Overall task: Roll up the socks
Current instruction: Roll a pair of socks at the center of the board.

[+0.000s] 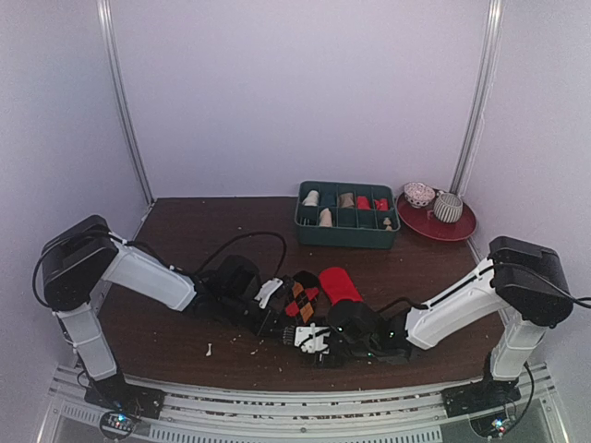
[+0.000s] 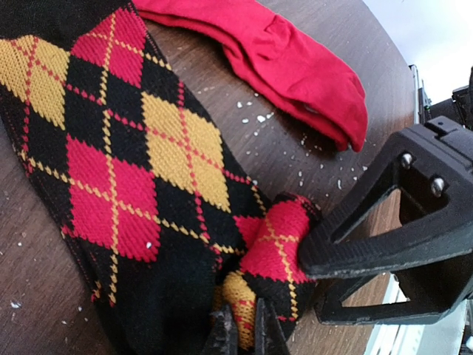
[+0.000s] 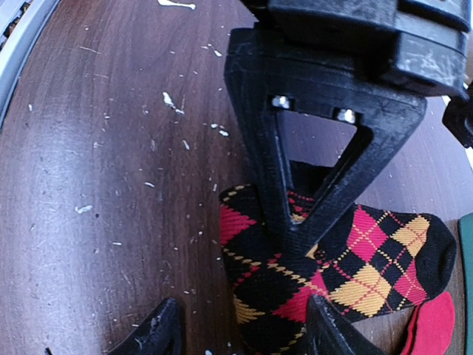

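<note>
The black argyle sock (image 2: 126,170) lies flat on the brown table, its near end curled into a small roll (image 2: 284,248). It also shows in the top view (image 1: 303,295) and the right wrist view (image 3: 295,281). The red sock (image 2: 295,66) lies beside it, untouched, and shows in the top view (image 1: 340,284). My left gripper (image 2: 244,336) is pinched shut on a fold of the argyle roll. My right gripper (image 3: 244,333) is open, its fingers on either side of the rolled end, one fingertip (image 2: 369,244) against the roll. Both grippers meet at the sock in the top view, left (image 1: 275,314) and right (image 1: 300,332).
A green compartment tray (image 1: 346,242) with small beige and red bundles stands at the back. A red plate (image 1: 462,229) with two cups is to its right. White crumbs (image 3: 170,100) dot the table. A black cable (image 1: 245,238) loops behind the left arm.
</note>
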Robot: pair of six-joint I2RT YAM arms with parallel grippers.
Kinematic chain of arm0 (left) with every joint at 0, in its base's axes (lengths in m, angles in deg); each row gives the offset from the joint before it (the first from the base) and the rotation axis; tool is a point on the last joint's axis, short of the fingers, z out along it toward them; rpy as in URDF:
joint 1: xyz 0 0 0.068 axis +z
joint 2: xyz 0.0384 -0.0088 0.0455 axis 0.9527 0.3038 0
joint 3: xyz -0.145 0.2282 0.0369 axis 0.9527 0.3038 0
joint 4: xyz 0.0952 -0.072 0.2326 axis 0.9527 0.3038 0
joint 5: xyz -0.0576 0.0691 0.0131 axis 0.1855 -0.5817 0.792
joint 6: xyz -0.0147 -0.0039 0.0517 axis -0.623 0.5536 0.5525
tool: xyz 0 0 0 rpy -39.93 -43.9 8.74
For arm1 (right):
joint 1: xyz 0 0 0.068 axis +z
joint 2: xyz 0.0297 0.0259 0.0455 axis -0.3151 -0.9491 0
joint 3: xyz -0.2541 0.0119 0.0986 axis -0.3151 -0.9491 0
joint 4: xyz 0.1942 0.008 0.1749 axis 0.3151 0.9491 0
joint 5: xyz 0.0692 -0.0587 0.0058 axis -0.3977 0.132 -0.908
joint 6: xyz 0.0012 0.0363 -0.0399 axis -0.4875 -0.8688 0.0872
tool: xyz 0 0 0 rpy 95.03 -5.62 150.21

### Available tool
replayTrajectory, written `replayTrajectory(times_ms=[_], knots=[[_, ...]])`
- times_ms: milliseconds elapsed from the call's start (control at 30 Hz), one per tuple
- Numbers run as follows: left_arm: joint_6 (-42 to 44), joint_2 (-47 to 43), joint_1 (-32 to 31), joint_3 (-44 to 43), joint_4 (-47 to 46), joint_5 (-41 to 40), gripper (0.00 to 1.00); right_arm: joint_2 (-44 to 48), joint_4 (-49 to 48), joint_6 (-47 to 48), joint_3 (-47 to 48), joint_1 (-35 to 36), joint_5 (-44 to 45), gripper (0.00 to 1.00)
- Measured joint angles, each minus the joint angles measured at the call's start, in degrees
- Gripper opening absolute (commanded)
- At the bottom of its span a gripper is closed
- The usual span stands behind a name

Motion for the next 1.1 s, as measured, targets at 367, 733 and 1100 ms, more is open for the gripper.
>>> replayTrajectory(times_ms=[367,733,1100], knots=[[0.0,0.0,0.0,0.1,-0.1,0.2,0.0,2.0,1.3,0.9,0.1,-2.7,-1.4,0.59],[0.1,0.1,0.1,0.3,-0.5,0.6,0.0,-2.1,1.9,0.8,2.9,-4.0,-5.7,0.43],[1.8,-1.2,0.8,0.4,1.7,-0.2,0.36,-5.5,7.4,-8.3,8.4,-8.0,-14.2,0.19]])
